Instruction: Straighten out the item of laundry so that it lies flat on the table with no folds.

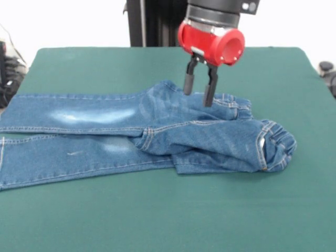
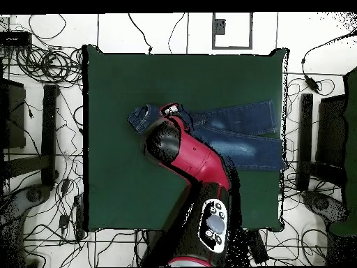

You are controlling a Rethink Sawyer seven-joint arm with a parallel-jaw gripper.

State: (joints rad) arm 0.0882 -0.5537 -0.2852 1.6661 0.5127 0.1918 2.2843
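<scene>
Front view: we see the jeans (image 1: 157, 134) on the table (image 1: 168, 210), legs flat, waist folded over; the gripper (image 1: 200, 88) hangs open above the fold.
Overhead view: the arm (image 2: 195, 160) hides the hips.
Handling: soft, limp denim; we judge the doubled waistband (image 1: 275, 144) the best hold.

The desk (image 1: 157, 220) was covered in a plain dark green cloth with no pattern. The jeans (image 1: 157, 134) were mid-blue denim, with pale whitish faded patches along the thighs, one long streak on the far leg and a smaller one on the near leg. Orange-tan stitching ran along the seams and around the gathered waistband, which looked a slightly deeper blue in its creases. The pincer (image 1: 198, 88) had dark grey to black fingers below a bright red cylindrical housing, topped by a black collar. From overhead the arm (image 2: 199, 164) was red with black sections, and the floor around the desk was white, crossed by black cables (image 2: 42, 59).
</scene>
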